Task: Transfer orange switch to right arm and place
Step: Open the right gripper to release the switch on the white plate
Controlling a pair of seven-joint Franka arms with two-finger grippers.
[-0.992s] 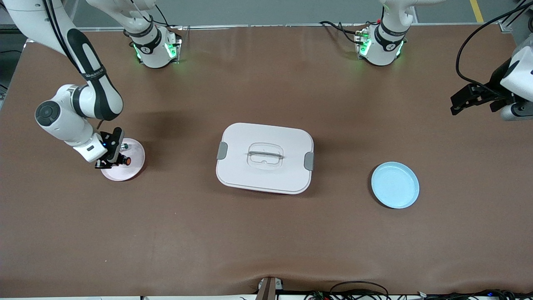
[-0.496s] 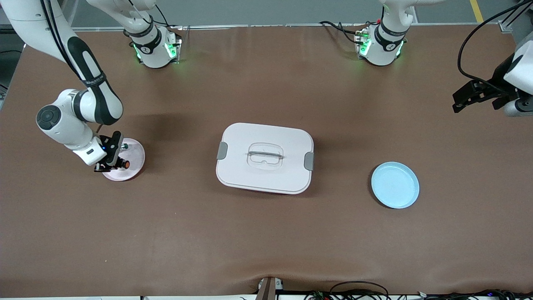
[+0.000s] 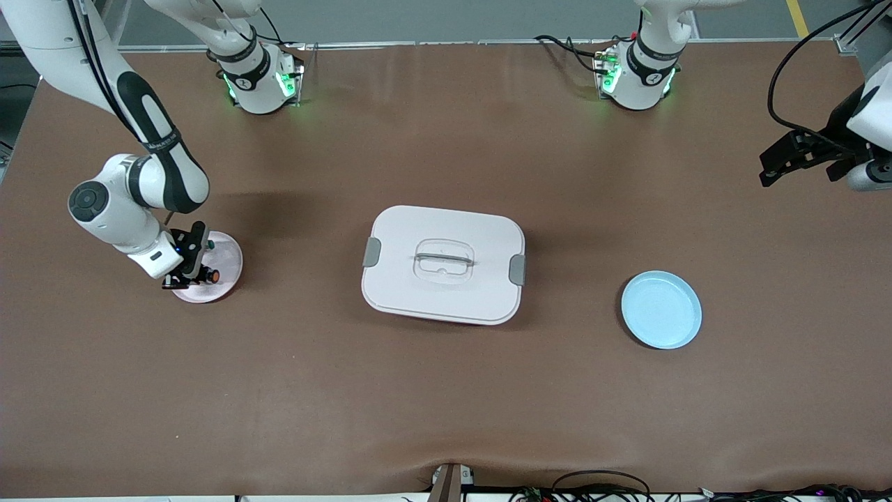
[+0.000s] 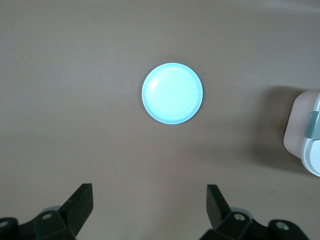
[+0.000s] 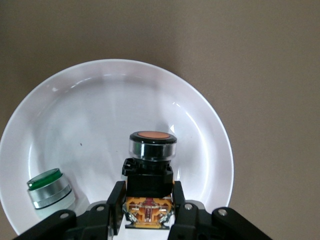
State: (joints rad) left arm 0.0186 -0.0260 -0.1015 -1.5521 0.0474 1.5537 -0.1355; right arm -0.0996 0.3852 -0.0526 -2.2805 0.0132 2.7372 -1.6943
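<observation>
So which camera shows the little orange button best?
The right wrist view: the orange switch fills the middle, gripped by the right end effector above the white plate. The front view shows only a speck; the left wrist view shows none.

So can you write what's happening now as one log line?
right gripper: shut on switch, over pink plate | left gripper: open, waiting, above blue plate | box: lid on

The right arm [image 3: 132, 104] bends low at its own end of the table, right gripper [image 5: 148, 206] clamped on the orange switch [image 5: 150, 170] over the pink plate [image 3: 226, 259], while the left arm [image 3: 867, 118] waits with the left gripper [image 4: 150, 212] spread wide, high above the blue plate [image 4: 172, 93]
</observation>
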